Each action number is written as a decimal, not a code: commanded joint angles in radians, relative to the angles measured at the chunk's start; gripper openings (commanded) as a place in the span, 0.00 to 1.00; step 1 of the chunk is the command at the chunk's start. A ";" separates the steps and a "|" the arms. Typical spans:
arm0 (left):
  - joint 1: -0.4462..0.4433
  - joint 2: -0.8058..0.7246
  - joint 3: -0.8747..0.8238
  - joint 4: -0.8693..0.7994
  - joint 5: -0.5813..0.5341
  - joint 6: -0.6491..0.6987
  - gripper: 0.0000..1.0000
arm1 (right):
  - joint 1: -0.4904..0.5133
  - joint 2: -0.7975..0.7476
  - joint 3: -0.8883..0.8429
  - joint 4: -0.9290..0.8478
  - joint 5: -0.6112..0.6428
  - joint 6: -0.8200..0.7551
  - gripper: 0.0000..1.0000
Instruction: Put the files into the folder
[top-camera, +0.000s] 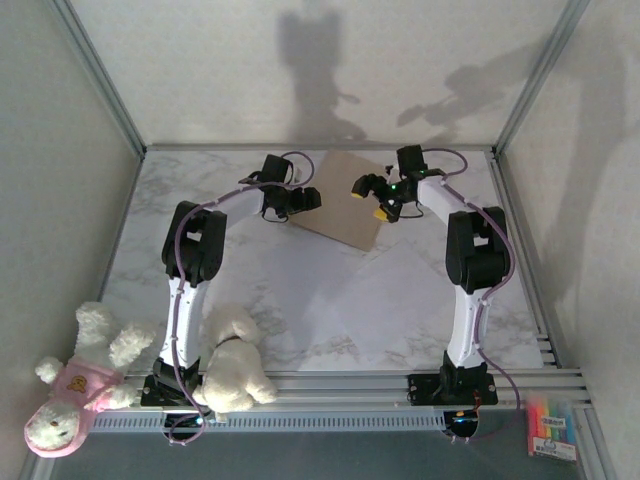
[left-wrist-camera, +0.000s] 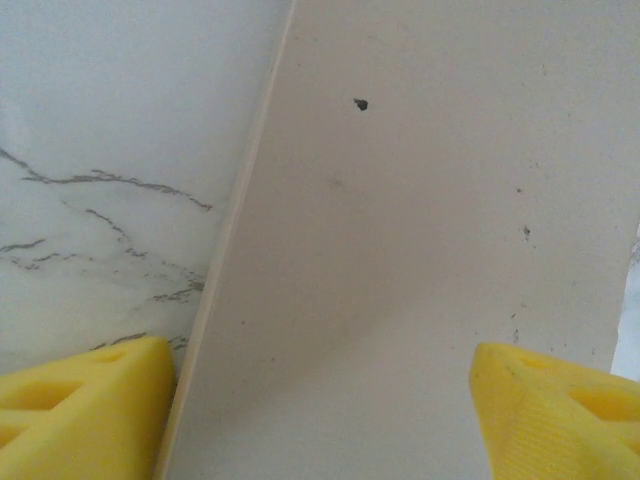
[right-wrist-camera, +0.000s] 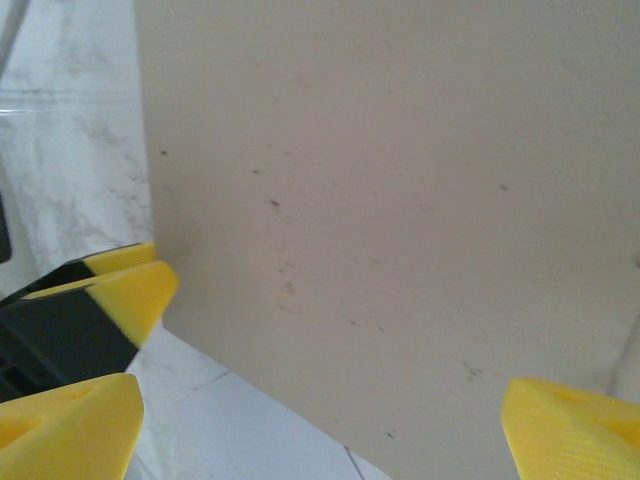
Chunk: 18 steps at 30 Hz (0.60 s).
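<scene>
Askew at the far middle of the marble table (top-camera: 250, 290), the tan folder (top-camera: 342, 200) lies flat and apparently closed, its long axis running away from the arm bases with a slight lean. Both arms reach in over it from opposite sides. The left gripper (top-camera: 300, 200) hangs above the folder's left long edge (left-wrist-camera: 225, 270), fingers spread wide with table under one yellow fingertip and cardboard under the other. The right gripper (top-camera: 376, 196) hovers near the right side, jaws wider still and gripping nothing, the cover (right-wrist-camera: 400, 200) spread below its fingers. The files (top-camera: 400, 300), pale sheets hard to tell from the marble, appear to lie just nearer the bases than the folder, between the two arms. Neither arm is clearly closer to the folder. The left, already astride an edge, looks better placed to lift the cover before any sheet goes in. Two plush toys (top-camera: 150, 370) sit by the left base.
</scene>
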 joint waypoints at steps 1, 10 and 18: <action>-0.003 -0.011 0.021 -0.026 -0.008 -0.013 0.78 | -0.004 -0.007 -0.016 -0.042 0.034 -0.009 0.93; -0.003 -0.008 0.020 -0.031 -0.016 -0.011 0.78 | -0.004 0.038 -0.012 -0.066 0.063 -0.001 0.93; -0.004 -0.003 0.020 -0.031 -0.015 -0.013 0.78 | -0.004 0.059 -0.033 -0.052 0.066 0.009 0.92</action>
